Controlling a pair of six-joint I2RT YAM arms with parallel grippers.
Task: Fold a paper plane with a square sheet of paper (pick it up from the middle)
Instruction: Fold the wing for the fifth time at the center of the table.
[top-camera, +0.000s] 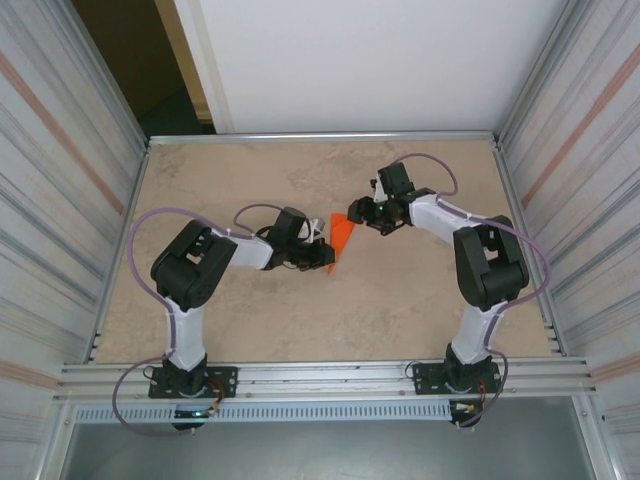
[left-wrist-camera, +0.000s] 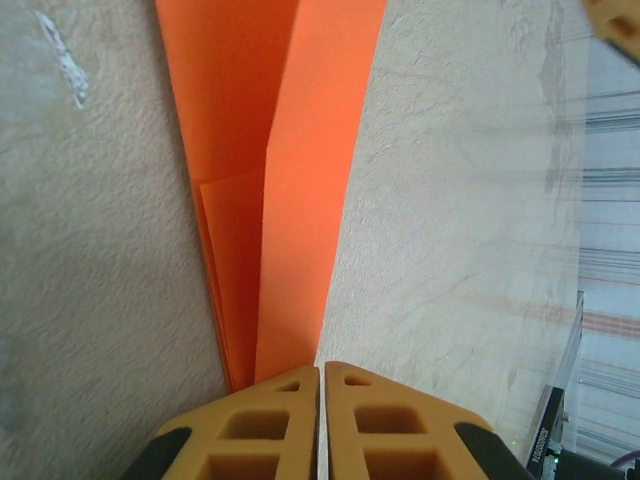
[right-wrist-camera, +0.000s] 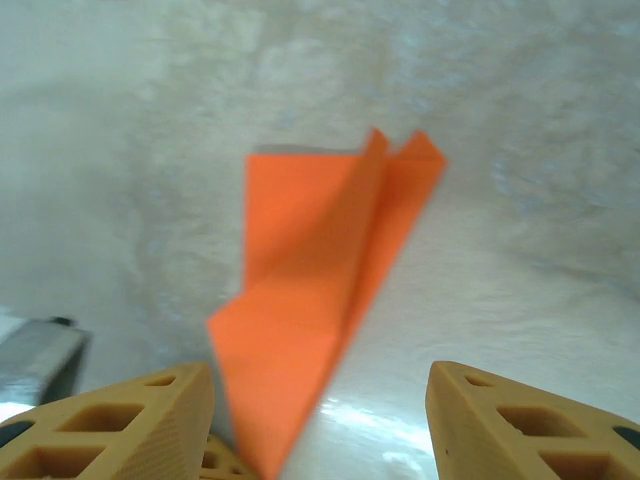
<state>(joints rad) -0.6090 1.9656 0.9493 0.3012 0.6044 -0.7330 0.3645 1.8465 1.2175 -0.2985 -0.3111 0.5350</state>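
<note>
Left fingers (left-wrist-camera: 262, 425), pressed together, are at the narrow end of the orange paper plane (left-wrist-camera: 300, 180) over the beige tabletop (left-wrist-camera: 450, 250); right fingers (right-wrist-camera: 130, 420) stand spread near its wide end

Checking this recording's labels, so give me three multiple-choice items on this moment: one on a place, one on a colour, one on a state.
1. Where is the paper plane?
A. on the table, in the middle, between the two arms' jaws
B. at the near left corner
C. off the table
2. What colour is it?
A. white
B. orange
C. blue
3. How do the right arm's jaws stand?
A. shut on the plane
B. shut on nothing
C. open, set apart
Answers: 1 A, the top view shows it between both wrists; 2 B, it is orange in all three views; 3 C, the right wrist view shows a wide gap between the fingers.
</note>
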